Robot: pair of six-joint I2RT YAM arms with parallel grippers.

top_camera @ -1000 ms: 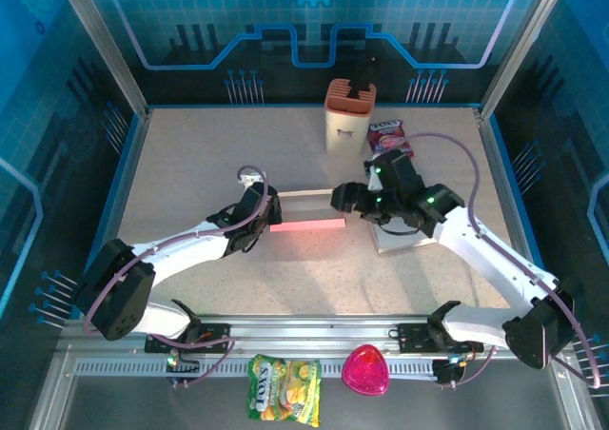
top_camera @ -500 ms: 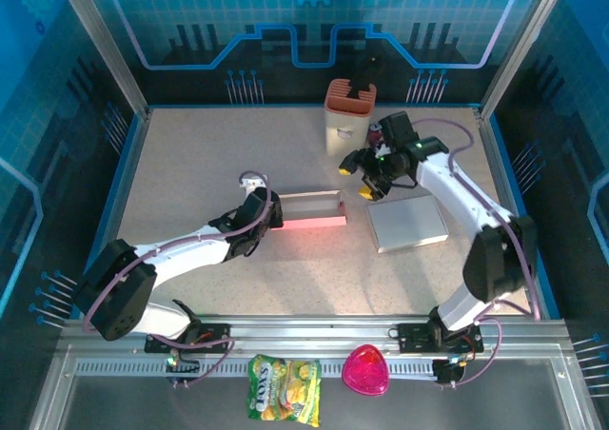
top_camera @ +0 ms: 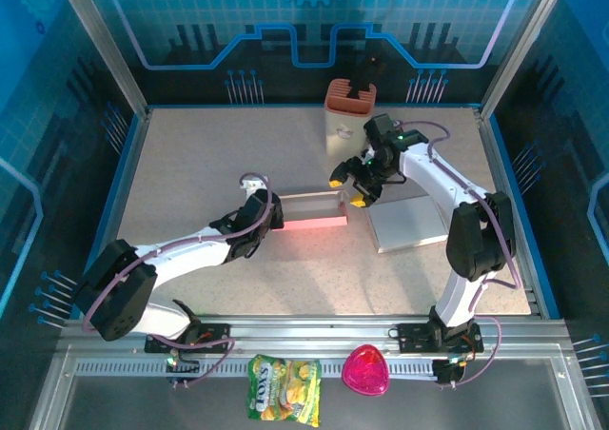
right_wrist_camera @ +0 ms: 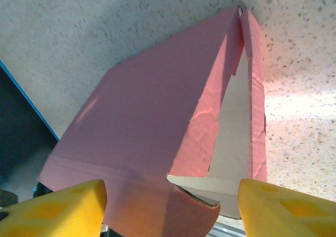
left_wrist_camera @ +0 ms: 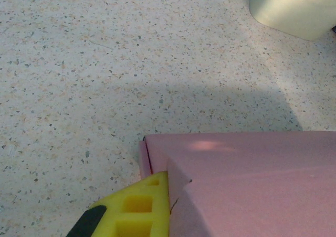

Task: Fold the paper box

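**My left tool pinches the paper box; my right tool stands wide**

The pink paper box lies on the bench at the centre of the overhead frame. My left tool is closed tight on its left end. My right tool hangs just beside its right end, yellow fingertips spread wide, gripping nothing.

You have the pink paper box partly folded, lying lengthwise across the middle of the speckled tabletop. Near long wall upright, pink face outward. Right end open: creased flap leaning, pale grey inner face exposed. Left corner shows a narrow slit.
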